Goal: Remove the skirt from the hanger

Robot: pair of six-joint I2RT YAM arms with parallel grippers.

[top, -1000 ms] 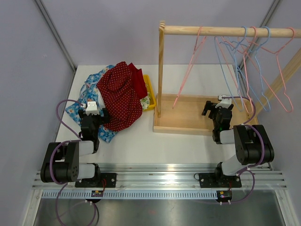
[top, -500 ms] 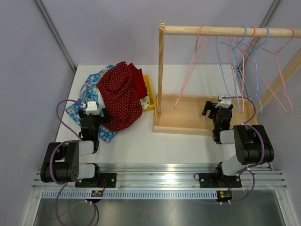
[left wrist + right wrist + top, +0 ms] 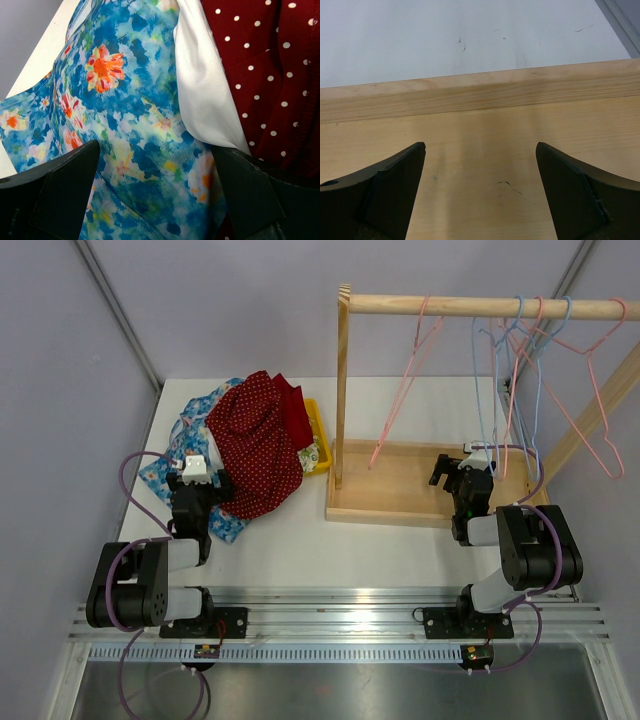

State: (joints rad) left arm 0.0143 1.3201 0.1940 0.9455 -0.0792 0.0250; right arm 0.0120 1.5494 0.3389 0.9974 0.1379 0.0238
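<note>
Left gripper point(image 3: 196, 483) wide open, holding nothing. It sits at the near edge of the clothes pile. Wrist view has its two dark fingers point(image 3: 62, 187) spread over blue floral cloth; cannot tell if they touch it. Right gripper point(image 3: 463, 470) also wide open and empty, over the right part of the rack's base. Its fingers point(image 3: 387, 192) frame bare wood, contact unclear.

White table point(image 3: 380, 550) carries everything. Wooden rack point(image 3: 343, 390) takes the right half: flat base tray point(image 3: 395, 490), upright post at its left end, horizontal rail point(image 3: 470, 306) running right from the post top. Right wrist view shows the tray rim with table beyond.

Clothes pile lies on the table's left side, well apart from the rail. Red polka-dot skirt point(image 3: 255, 445) on top, crumpled, off any hanger. Blue floral garment point(image 3: 192, 425) under it, spreading toward the left gripper. In the left wrist view red dotted fabric fills the upper right, floral the left and centre.

On the rail: lone pink hanger point(image 3: 392, 420) near the post, lower end over the tray. Bunch of blue and pink hangers point(image 3: 520, 380) crowded at the right end, above the right gripper.

Yellow item point(image 3: 318, 440) pokes out at the pile's right edge, just beside the rack base; what it is, unclear. White lining point(image 3: 205, 100) shows as a strip between floral and red cloth.
</note>
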